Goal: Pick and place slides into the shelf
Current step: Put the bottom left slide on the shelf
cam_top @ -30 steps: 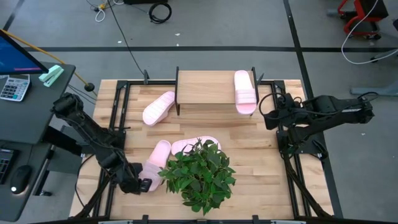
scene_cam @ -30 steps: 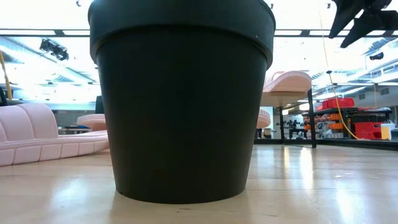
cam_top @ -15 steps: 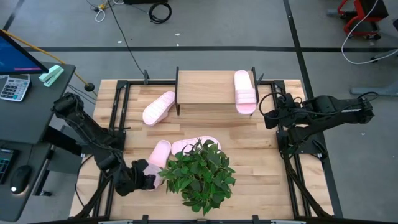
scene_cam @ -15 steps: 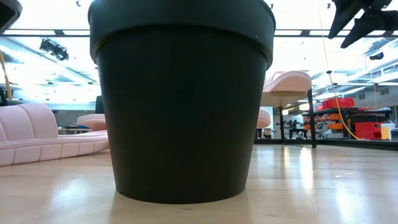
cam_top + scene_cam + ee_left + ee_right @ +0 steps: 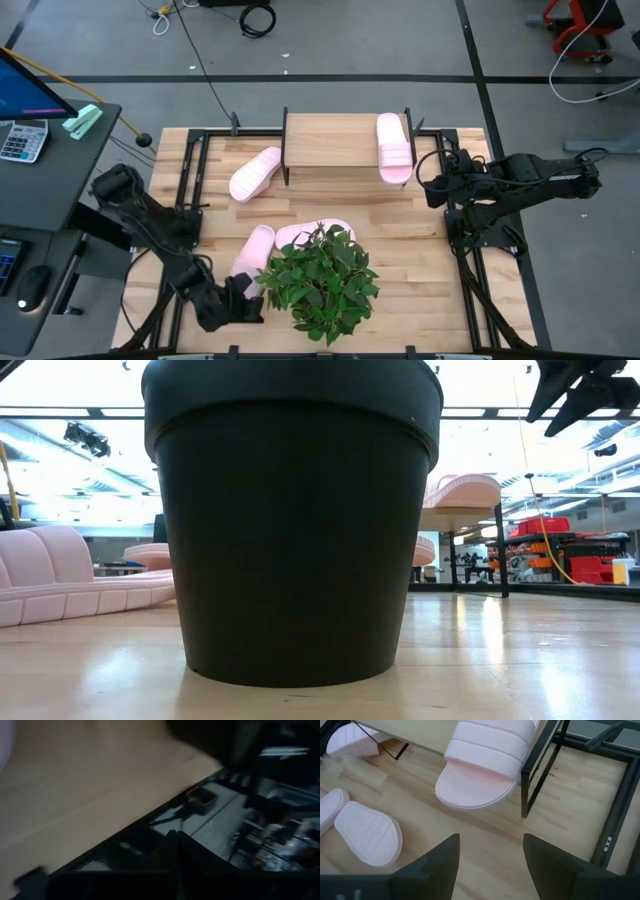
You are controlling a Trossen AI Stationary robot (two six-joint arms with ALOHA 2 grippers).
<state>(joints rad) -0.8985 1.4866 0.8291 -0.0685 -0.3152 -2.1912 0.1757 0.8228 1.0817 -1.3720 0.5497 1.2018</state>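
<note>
The shelf (image 5: 330, 140) stands at the table's far side. One pink slide (image 5: 393, 147) lies on its right end, toe overhanging the front (image 5: 485, 765). A second slide (image 5: 255, 173) lies on the table left of the shelf. Two more (image 5: 252, 255) (image 5: 300, 235) lie side by side on their soles beside the plant. My left gripper (image 5: 247, 302) is shut on nothing, low by the table's near edge, just nearer than the left slide's toe; whether it touches that slide is hidden. My right gripper (image 5: 492, 865) hangs open above the table, right of the shelf.
A potted plant (image 5: 320, 280) in a black pot (image 5: 290, 530) stands at the near middle, its leaves over the toes of two slides. Black frame rails (image 5: 190, 200) run along both table sides. Bare wood lies right of the plant.
My left arm has swung toward the table's near edge, and its gripper has slid along that edge toward the plant and turned more level. The slides and my right arm have stayed where they were.
</note>
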